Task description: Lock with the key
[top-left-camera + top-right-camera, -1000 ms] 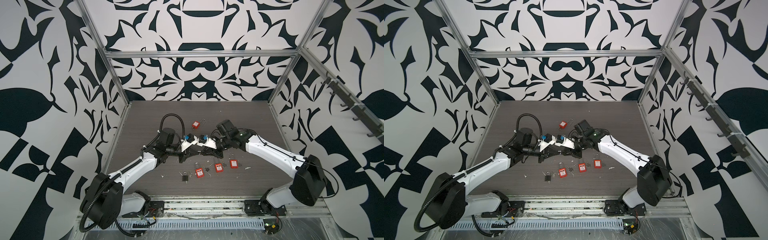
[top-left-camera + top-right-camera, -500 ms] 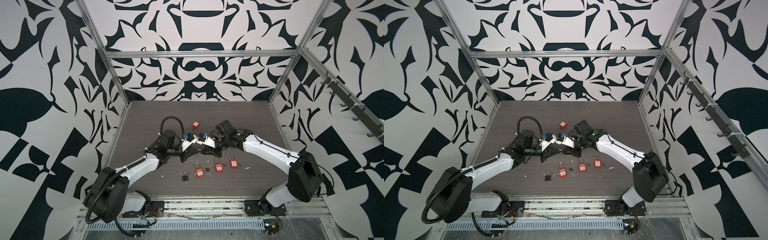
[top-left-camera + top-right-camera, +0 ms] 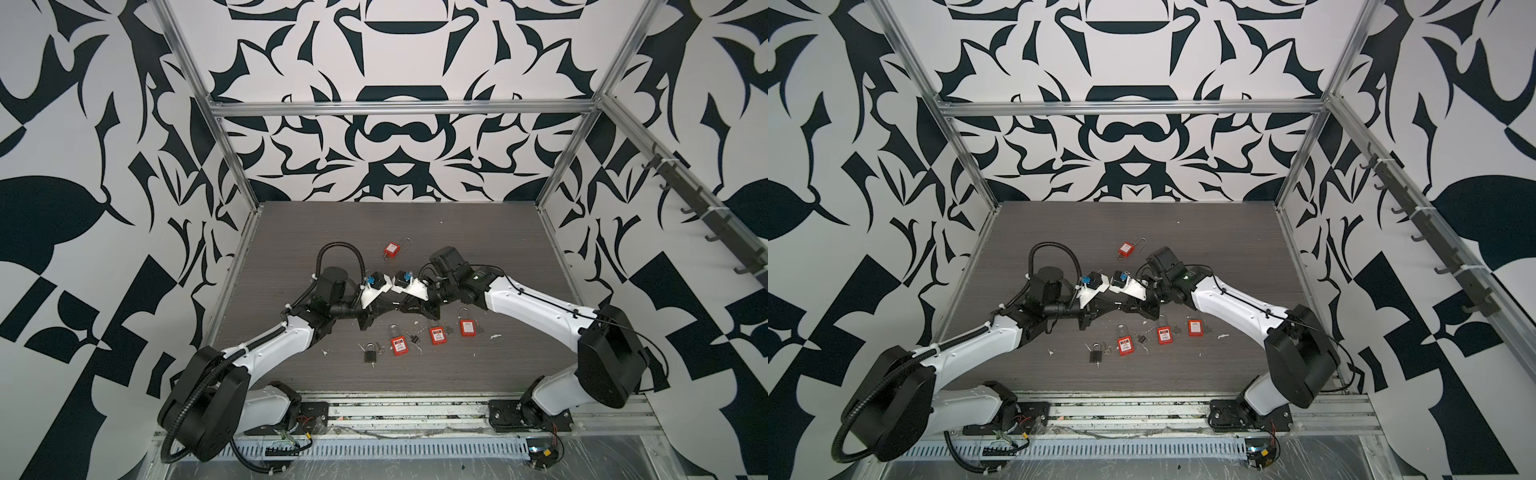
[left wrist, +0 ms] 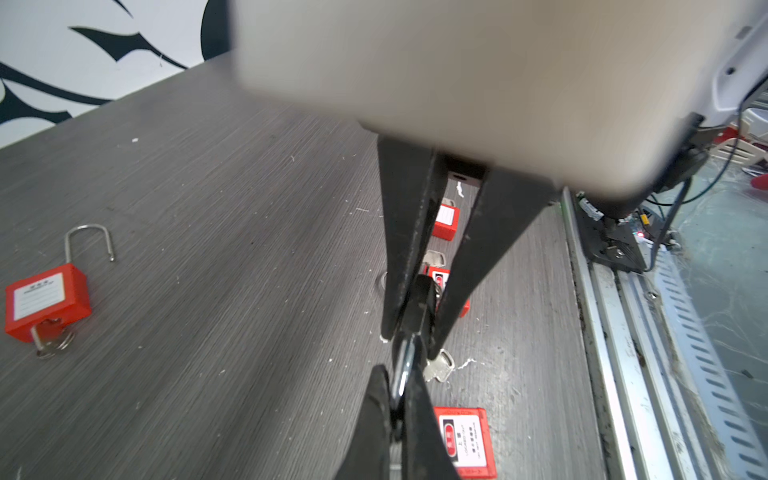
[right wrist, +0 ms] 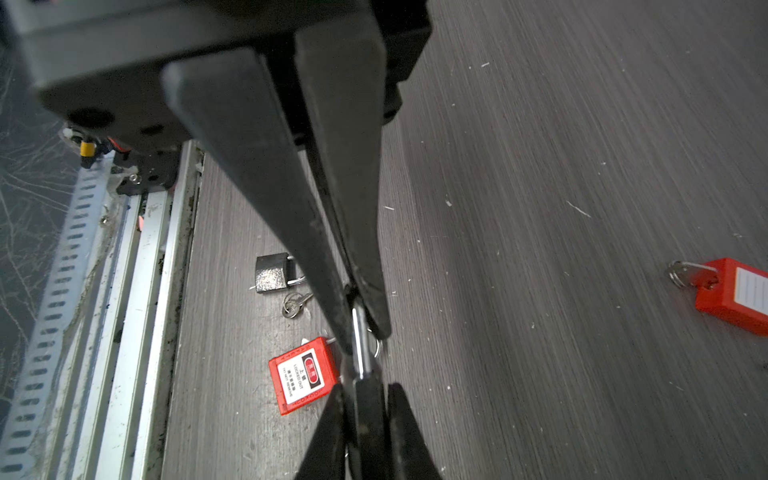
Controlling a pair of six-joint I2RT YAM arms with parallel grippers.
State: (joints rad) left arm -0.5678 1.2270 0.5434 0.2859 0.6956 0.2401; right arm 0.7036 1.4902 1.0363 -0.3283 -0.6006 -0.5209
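Left gripper (image 4: 397,386) is pinched tight on a bright metal bar (image 5: 360,340). The right gripper (image 5: 368,388) meets it tip to tip above the table (image 3: 457,232) and is closed on the black end (image 5: 368,415) of that same small piece. Whether the piece is a lock or a key, I cannot tell. Nearer the front edge lie a black padlock (image 3: 370,354) with a loose key (image 5: 294,305) beside it, and three red padlocks (image 3: 437,335) in a row. Farther back, a fourth red padlock (image 3: 391,249) lies alone.
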